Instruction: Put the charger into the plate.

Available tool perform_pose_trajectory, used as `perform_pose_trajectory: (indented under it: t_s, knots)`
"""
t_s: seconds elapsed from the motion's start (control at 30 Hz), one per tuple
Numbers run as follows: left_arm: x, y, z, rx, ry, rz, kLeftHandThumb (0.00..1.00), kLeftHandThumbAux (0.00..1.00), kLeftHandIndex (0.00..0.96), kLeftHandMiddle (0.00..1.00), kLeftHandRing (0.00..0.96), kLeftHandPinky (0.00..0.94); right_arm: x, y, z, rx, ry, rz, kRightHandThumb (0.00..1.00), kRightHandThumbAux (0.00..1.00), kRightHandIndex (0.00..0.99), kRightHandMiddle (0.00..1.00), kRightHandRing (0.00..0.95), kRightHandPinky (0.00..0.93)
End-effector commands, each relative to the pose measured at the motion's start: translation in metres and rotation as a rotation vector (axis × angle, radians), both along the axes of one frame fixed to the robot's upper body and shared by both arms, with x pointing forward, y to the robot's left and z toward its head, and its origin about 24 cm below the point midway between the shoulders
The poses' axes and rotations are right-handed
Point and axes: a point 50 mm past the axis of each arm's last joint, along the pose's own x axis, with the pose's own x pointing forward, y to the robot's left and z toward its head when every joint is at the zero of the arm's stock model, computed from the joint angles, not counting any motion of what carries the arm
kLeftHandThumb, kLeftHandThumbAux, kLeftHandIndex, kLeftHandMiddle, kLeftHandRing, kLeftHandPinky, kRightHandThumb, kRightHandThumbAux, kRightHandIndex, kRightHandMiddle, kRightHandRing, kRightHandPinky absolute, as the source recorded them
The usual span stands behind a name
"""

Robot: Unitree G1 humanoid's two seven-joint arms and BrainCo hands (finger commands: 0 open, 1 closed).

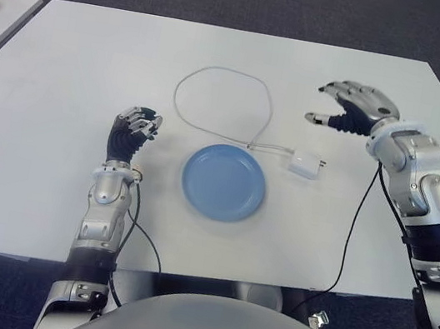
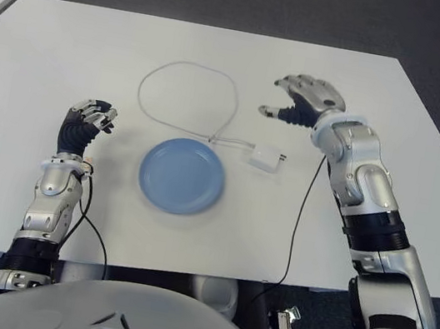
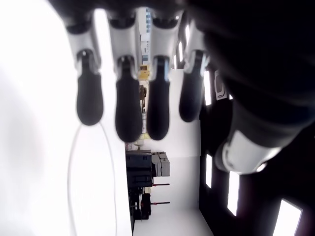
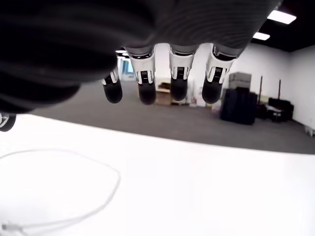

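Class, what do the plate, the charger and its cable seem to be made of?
Plate: likely matte plastic or ceramic; uniform pale blue, no glare.
Charger: probably smooth white plastic; a boxy moulded block.
Cable: thin white, seemingly flexible rubbery plastic sheath; it lies in a loose loop.

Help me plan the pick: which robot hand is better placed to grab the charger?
The right robot hand: open, just beyond the charger. The left robot hand is across the plate.

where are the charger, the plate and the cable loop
charger [image 1: 305, 163]: left eye view, middle of the white block.
plate [image 1: 224, 181]: left eye view, bare centre of the blue dish.
cable loop [image 1: 219, 68]: left eye view, far arc of the white cord.
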Motion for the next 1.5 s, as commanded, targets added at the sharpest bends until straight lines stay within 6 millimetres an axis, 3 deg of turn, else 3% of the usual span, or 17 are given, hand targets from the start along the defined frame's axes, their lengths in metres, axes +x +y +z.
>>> perform_pose_trajectory:
  t_s: [0.03, 0.33, 0.5, 0.67, 1.1, 1.5]
  knots:
    - [-0.004, 0.003, -0.002, -0.004, 0.024, 0.001, 0.836, 0.675, 0.414, 0.495, 0.605, 0.599, -0.006, -0.012, -0.017, 0.028, 0.042, 0.024, 0.492, 0.119, 0.0, 0.0, 0.0, 0.0]
    - [-0.009, 0.005, 0.0, 0.023, 0.041, 0.024, 0.834, 0.677, 0.403, 0.506, 0.609, 0.591, -0.012, -0.024, -0.046, 0.064, 0.105, 0.045, 0.452, 0.123, 0.0, 0.0, 0.0, 0.0]
    - [-0.011, 0.005, 0.002, 0.032, 0.038, 0.021, 0.834, 0.678, 0.401, 0.51, 0.615, 0.602, -0.029, -0.033, -0.077, 0.124, 0.168, 0.058, 0.436, 0.127, 0.0, 0.0, 0.0, 0.0]
    - [-0.011, 0.005, 0.003, 0.035, 0.041, 0.015, 0.834, 0.678, 0.399, 0.517, 0.625, 0.614, -0.035, -0.036, -0.093, 0.14, 0.212, 0.074, 0.419, 0.131, 0.0, 0.0, 0.0, 0.0]
    - [-0.011, 0.007, 0.004, 0.042, 0.061, 0.019, 0.834, 0.678, 0.4, 0.514, 0.62, 0.596, -0.035, -0.031, -0.09, 0.089, 0.348, 0.106, 0.472, 0.187, 0.0, 0.0, 0.0, 0.0]
    - [-0.013, 0.008, 0.004, 0.032, 0.063, 0.013, 0.833, 0.678, 0.399, 0.512, 0.617, 0.598, -0.027, -0.027, -0.097, -0.067, 0.483, 0.109, 0.505, 0.161, 0.0, 0.0, 0.0, 0.0]
